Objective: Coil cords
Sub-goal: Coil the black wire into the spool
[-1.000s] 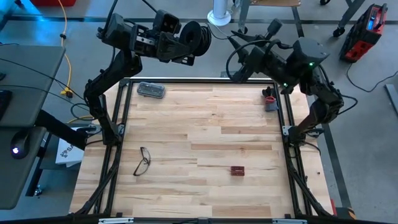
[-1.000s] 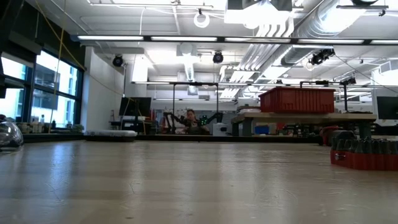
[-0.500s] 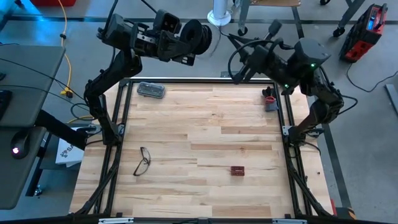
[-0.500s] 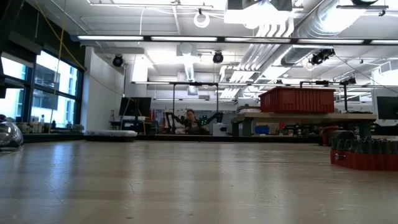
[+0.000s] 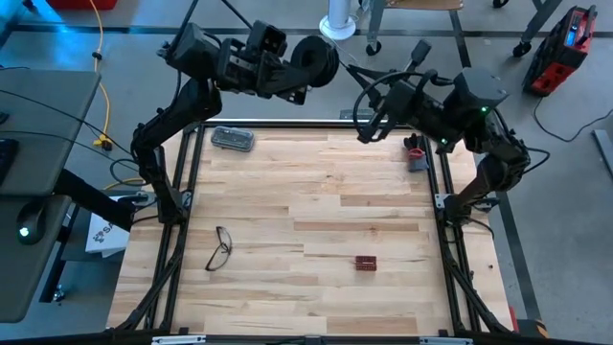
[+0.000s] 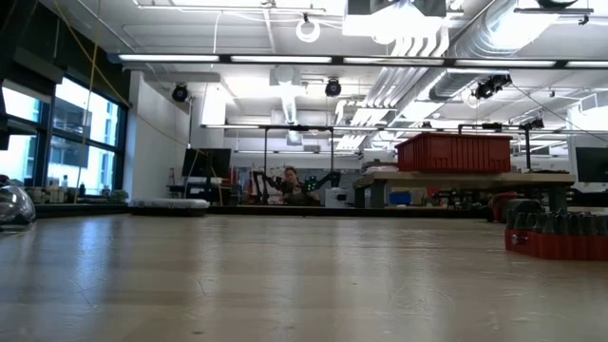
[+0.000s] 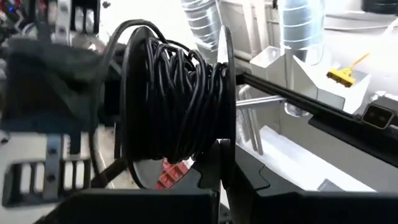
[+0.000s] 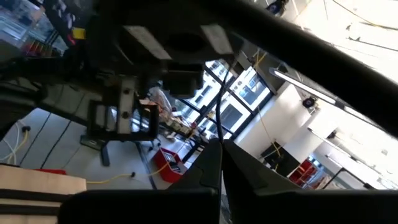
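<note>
The cords are a thin black wire wound on a round black reel (image 5: 314, 59), which hangs high beyond the table's far edge. My left gripper (image 7: 227, 171) is shut on the reel (image 7: 177, 102). In the high view my right gripper (image 5: 372, 113) is just right of the reel, also raised past the far edge. Its own view shows it (image 8: 222, 149) shut on a single strand of the wire (image 8: 219, 121). The low view shows neither gripper. My left gripper pinches the rim of one reel flange (image 7: 227, 140) between its two fingers. The reel is lifted clear of the table, its axle nearer upright than level, with the wound wire beside the fingers. My right gripper pinches one strand of the wire (image 8: 220, 134) between its fingertips. The strand runs on from the fingers away from the camera, clear of the table.
On the wooden table (image 5: 316, 201) lie black-framed eyeglasses (image 5: 219, 247) near the left, a clear case (image 5: 233, 139) at the far left, a small red block (image 5: 365, 262) near the middle and a red-grey object (image 5: 416, 153) at the far right. A yellow cable (image 5: 101, 57) hangs off-table at left.
My left gripper has swung the reel a little toward the right arm, still raised beyond the table's far edge. My right gripper has rolled about its own axis while shifting a little toward the table.
</note>
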